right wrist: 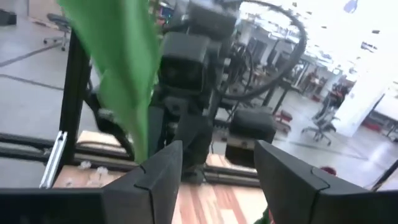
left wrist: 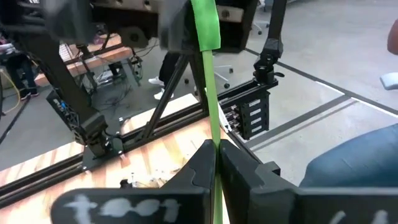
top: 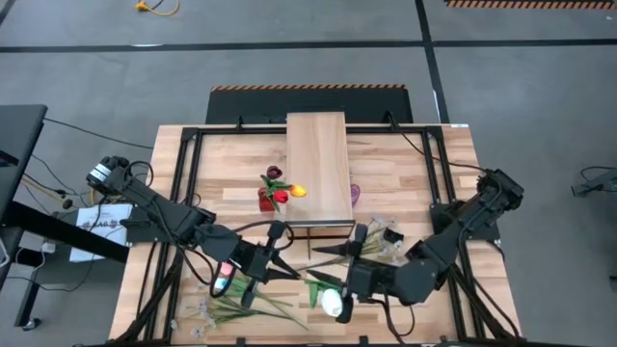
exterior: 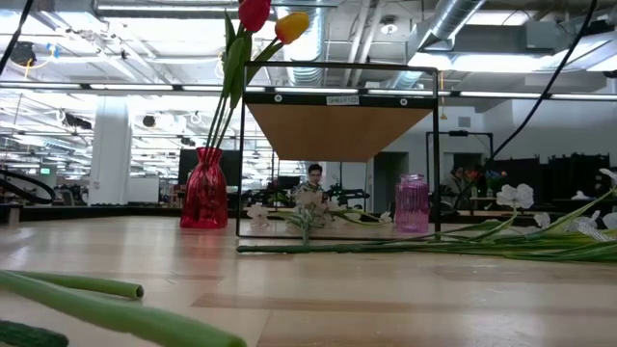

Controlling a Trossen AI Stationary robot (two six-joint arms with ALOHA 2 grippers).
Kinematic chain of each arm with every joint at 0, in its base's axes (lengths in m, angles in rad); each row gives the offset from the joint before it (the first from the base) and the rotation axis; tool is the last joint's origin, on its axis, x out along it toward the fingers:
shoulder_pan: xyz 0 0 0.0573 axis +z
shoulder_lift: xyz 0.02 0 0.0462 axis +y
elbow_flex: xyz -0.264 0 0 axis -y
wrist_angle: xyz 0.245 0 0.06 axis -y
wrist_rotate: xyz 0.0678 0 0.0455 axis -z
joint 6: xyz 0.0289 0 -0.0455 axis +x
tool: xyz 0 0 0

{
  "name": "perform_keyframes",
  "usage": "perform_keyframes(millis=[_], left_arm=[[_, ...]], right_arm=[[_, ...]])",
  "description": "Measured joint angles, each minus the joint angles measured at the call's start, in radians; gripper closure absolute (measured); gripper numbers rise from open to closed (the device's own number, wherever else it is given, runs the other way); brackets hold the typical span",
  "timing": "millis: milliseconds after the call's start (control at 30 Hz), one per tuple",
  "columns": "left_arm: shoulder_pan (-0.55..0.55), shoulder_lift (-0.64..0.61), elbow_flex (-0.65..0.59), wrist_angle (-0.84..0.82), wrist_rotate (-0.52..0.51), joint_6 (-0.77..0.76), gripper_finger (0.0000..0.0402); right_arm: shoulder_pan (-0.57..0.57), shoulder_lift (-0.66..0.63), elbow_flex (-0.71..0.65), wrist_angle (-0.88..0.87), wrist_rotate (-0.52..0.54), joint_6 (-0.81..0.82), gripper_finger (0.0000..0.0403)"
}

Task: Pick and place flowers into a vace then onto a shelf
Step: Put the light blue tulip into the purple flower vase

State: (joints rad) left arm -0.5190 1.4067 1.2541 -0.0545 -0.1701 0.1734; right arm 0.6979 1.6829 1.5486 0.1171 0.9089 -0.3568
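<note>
A red vase [top: 268,200] [exterior: 204,188] holding red [exterior: 254,12] and yellow [exterior: 292,24] tulips stands on the table beside the shelf [top: 318,169], whose underside [exterior: 337,130] shows in the low view. My left gripper [top: 287,267] [left wrist: 215,155] is shut on a flower's green stem [left wrist: 210,93], near the table's front middle. My right gripper [top: 312,264] [right wrist: 219,168] faces it, open, with a green leaf [right wrist: 121,68] beside one finger [right wrist: 163,171]. My left gripper pinches the green stem [left wrist: 214,135] between its two fingers, coming about level from the table's left. The stem runs on past the fingertips to a broad leaf [left wrist: 205,25] in front of the right arm. I cannot tell whether my right gripper touches the leaf.
A pink vase [exterior: 412,202] [top: 355,196] stands at the shelf's right side. Pale blossom sprays [top: 381,236] and loose green stems [top: 255,306] [exterior: 434,246] lie on the table's front part. A white flower head [top: 333,304] lies near the right arm. The shelf's black frame [exterior: 436,154] stands close behind.
</note>
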Motion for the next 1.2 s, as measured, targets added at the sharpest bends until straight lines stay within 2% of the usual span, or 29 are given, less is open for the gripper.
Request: perform_keyframes(millis=[133, 267, 400, 467, 567, 667, 800, 967, 1067, 1200], left_arm=[[0.0, 0.0, 0.0, -0.006, -0.001, -0.002, 0.0401], [0.001, 0.0, 0.0, -0.019, -0.017, -0.01, 0.0401], [0.0, 0.0, 0.0, -0.028, -0.026, -0.012, 0.0401], [0.0, 0.0, 0.0, -0.034, -0.026, -0.017, 0.0401], [0.0, 0.0, 0.0, -0.043, -0.028, -0.027, 0.0401], [0.0, 0.0, 0.0, -0.044, -0.028, -0.03, 0.0401], [0.001, 0.0, 0.0, -0.045, -0.028, -0.032, 0.0401], [0.001, 0.0, 0.0, -0.045, -0.028, -0.032, 0.0401], [0.001, 0.0, 0.0, -0.045, -0.028, -0.036, 0.0401], [0.001, 0.0, 0.0, -0.045, -0.028, -0.037, 0.0401]], right_arm=[[0.0, 0.0, 0.0, 0.051, -0.041, -0.047, 0.021], [0.0, 0.0, 0.0, 0.069, -0.1, -0.062, 0.0235], [0.01, -0.001, 0.0, 0.027, -0.096, -0.067, 0.0257], [0.019, -0.001, 0.0, -0.031, -0.06, -0.071, 0.026], [0.034, 0.0, 0.0, -0.093, 0.039, -0.07, 0.0253], [0.043, 0.0, 0.0, -0.113, 0.046, -0.055, 0.0234], [0.062, 0.0, 0.014, -0.112, 0.026, -0.06, 0.0204], [0.068, 0.0, 0.04, -0.113, -0.112, -0.062, 0.0193], [0.064, -0.001, 0.051, -0.11, -0.145, -0.063, 0.0208], [0.044, -0.001, 0.053, -0.109, -0.153, -0.079, 0.0254]])
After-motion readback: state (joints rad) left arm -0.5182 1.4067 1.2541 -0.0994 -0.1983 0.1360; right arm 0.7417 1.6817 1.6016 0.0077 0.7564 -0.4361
